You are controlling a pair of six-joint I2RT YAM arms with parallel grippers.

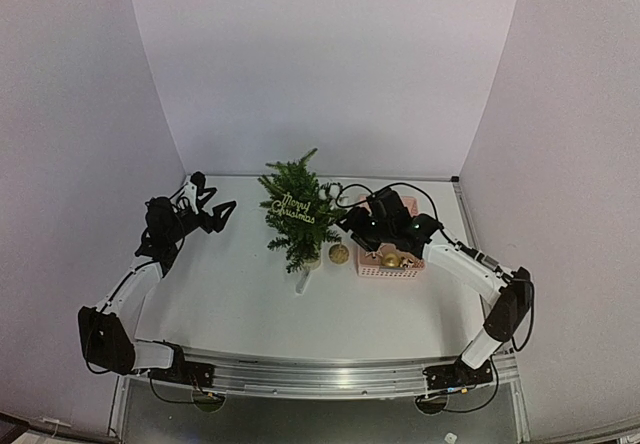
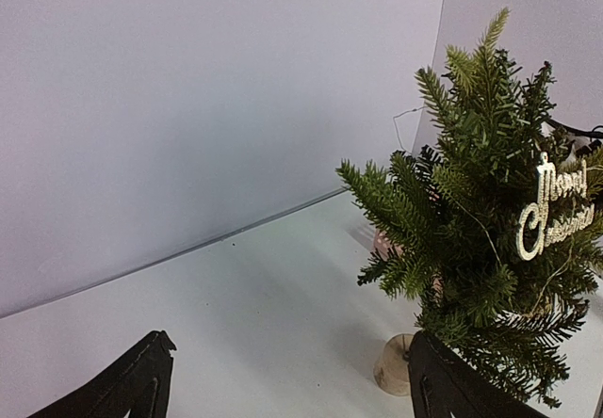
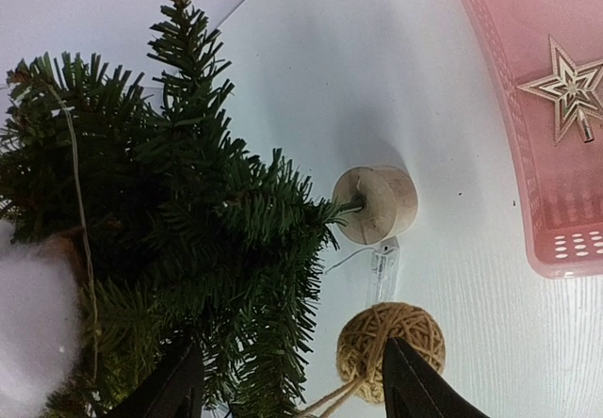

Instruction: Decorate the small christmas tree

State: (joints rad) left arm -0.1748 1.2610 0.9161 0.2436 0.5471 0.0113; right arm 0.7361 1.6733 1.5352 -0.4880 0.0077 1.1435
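The small christmas tree (image 1: 297, 216) stands mid-table on a pale round wooden base (image 3: 377, 203) and carries a glittery "Merry Christmas" sign (image 1: 293, 207). My right gripper (image 1: 349, 220) is against the tree's right side and open. Lower branches (image 3: 254, 277) lie between its fingers (image 3: 407, 378), and the string of a twine ball (image 3: 392, 346) runs up between them. The ball hangs from the tree beside the base. My left gripper (image 1: 216, 214) is open and empty, hanging left of the tree (image 2: 480, 220), apart from it. The sign (image 2: 556, 207) shows on the side facing it.
A pink basket (image 1: 378, 267) stands right of the tree, holding a gold star (image 3: 571, 92) and gold ornaments (image 1: 391, 260). A clear light-string box (image 3: 382, 272) lies by the base. Something white and fluffy (image 3: 28, 319) sits on the tree. White walls enclose the table.
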